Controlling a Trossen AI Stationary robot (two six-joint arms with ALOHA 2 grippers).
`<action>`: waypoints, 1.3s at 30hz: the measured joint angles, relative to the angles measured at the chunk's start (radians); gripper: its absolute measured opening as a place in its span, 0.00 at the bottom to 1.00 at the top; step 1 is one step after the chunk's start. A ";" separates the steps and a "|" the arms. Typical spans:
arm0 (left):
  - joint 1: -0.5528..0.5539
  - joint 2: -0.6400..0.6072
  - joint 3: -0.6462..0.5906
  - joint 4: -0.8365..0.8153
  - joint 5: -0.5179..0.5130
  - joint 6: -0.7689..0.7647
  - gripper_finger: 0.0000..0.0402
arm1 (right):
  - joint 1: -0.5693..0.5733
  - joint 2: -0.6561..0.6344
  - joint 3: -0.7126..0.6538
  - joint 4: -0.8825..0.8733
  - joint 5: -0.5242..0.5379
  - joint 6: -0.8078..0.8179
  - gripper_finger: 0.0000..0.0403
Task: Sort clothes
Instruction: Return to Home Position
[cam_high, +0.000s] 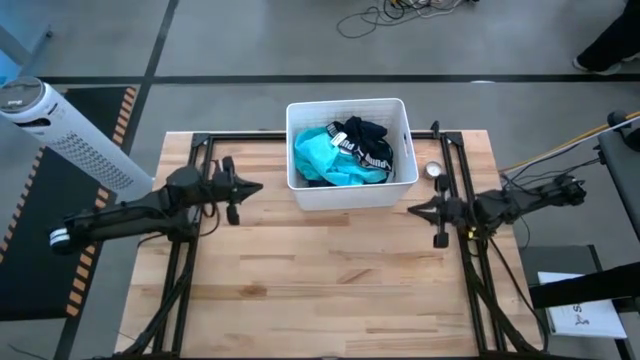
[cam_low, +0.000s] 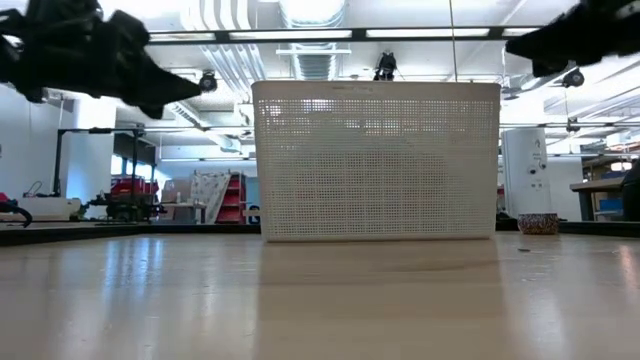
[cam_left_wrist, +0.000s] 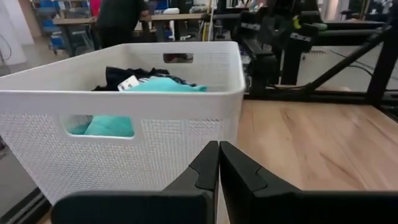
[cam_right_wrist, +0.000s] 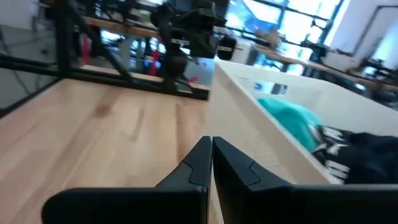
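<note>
The clothes (cam_high: 345, 155) are all piled in the white bin (cam_high: 345, 195), which is parked at the upper middle of the table (cam_high: 320, 290) in the high view. A turquoise garment (cam_high: 322, 160) is spread over the bin's left and middle. A navy one with white lettering (cam_high: 368, 148) is bunched toward the upper right. Anything grey or dotted can't be picked out from here. No fabric is seen on the wood outside the bin, so the sorting itself looks done, tbh.

The left gripper (cam_high: 256, 187) is found just left of the bin, apart from its wall. Its jaws are pressed together on nothing, as seen in its wrist view. The right gripper (cam_high: 412, 210) is placed off the bin's lower right corner, also apart from it, jaws likewise closed and empty.

What's left is probably just parking the arms. It's best done with each arm drawn straight back toward its own side of the frame, away from the bin, so the wall isn't clipped. The jaws are better kept closed, so nothing gets snagged. The small round object (cam_high: 433, 170) beside the bin's right wall should be steered clear of by the right arm.
</note>
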 joint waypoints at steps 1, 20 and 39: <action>-0.010 -0.031 -0.009 -0.020 -0.009 0.006 0.00 | 0.000 -0.017 -0.023 0.016 -0.016 -0.003 0.00; -0.317 -0.413 -0.201 -0.159 -0.362 -0.039 0.00 | -0.002 -0.251 -0.143 0.003 -0.096 -0.002 0.00; -0.438 -0.498 -0.201 -0.197 -0.428 -0.022 0.00 | -0.091 -0.250 -0.273 0.151 -0.269 0.043 0.00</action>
